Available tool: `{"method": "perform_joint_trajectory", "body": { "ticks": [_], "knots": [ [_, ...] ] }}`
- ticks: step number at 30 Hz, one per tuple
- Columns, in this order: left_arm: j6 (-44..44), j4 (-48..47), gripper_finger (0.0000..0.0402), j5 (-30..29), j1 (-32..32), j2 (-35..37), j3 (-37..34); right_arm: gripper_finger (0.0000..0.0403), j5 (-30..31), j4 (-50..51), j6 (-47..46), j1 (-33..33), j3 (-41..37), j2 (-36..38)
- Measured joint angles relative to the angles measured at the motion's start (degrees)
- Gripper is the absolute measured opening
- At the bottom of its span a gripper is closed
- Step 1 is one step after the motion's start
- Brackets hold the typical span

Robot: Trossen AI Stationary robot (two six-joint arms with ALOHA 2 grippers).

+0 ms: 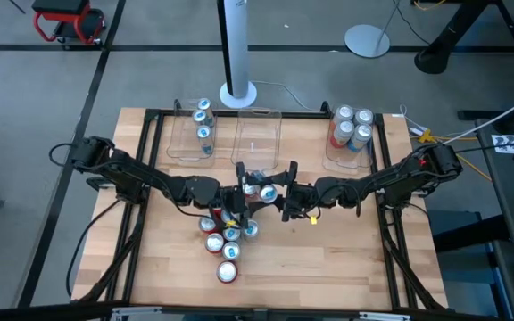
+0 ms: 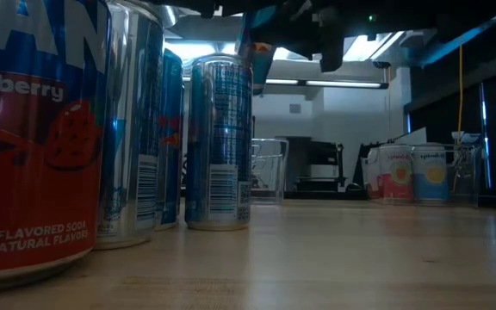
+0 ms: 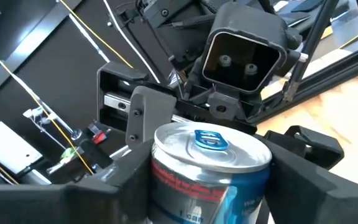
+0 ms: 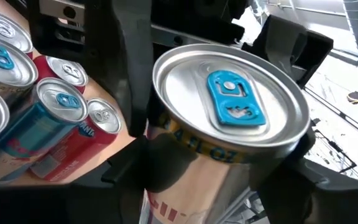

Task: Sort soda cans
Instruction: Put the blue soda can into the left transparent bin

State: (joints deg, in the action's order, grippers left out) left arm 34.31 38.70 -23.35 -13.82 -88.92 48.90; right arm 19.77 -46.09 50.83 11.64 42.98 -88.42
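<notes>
At centre frame in the high view you have both grippers meeting: the left gripper (image 3: 210, 186) clamps a blue-tabbed can (image 3: 210, 168), the right gripper (image 4: 222, 168) clamps the same can (image 4: 229, 118), just above the loose can cluster (image 1: 226, 241).

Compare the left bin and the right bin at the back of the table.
The left bin holds three cans in a line along one side; the right bin holds four cans in a tight cluster. The left bin's cans look blue-teal, while the right bin's cans include at least one with a red body. Both are clear rectangular bins by the table's far edge.
</notes>
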Motion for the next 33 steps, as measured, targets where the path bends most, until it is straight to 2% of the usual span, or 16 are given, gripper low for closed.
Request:
{"method": "perform_joint_trajectory", "body": {
  "ticks": [8, 14, 23, 29, 33],
  "knots": [
    [-0.5, -0.1, 0.0230, 0.3, -0.1, 0.0, 0.0, 0.0304, -0.5, 0.1, 2.4, 0.0, 0.0, 0.0],
    [-2.8, -2.8, 0.0230, -0.7, -1.2, 2.4, 0.0, 0.0319, -0.3, 4.1, 5.0, 0.0, 0.2, 2.6],
    [-10.2, -18.4, 0.0230, -4.3, -2.0, 13.3, -0.1, 0.0321, 4.0, 18.8, 6.8, 0.0, 0.3, 12.5],
    [-11.3, -27.5, 0.0230, -11.5, -0.8, 22.1, -0.1, 0.0321, 9.2, 28.3, 6.6, 0.0, 0.2, 17.7],
    [-15.3, -35.0, 0.0230, -13.7, 2.6, 28.4, -0.1, 0.0321, 9.7, 32.1, 6.2, 0.0, 0.2, 18.9]
  ]
}}
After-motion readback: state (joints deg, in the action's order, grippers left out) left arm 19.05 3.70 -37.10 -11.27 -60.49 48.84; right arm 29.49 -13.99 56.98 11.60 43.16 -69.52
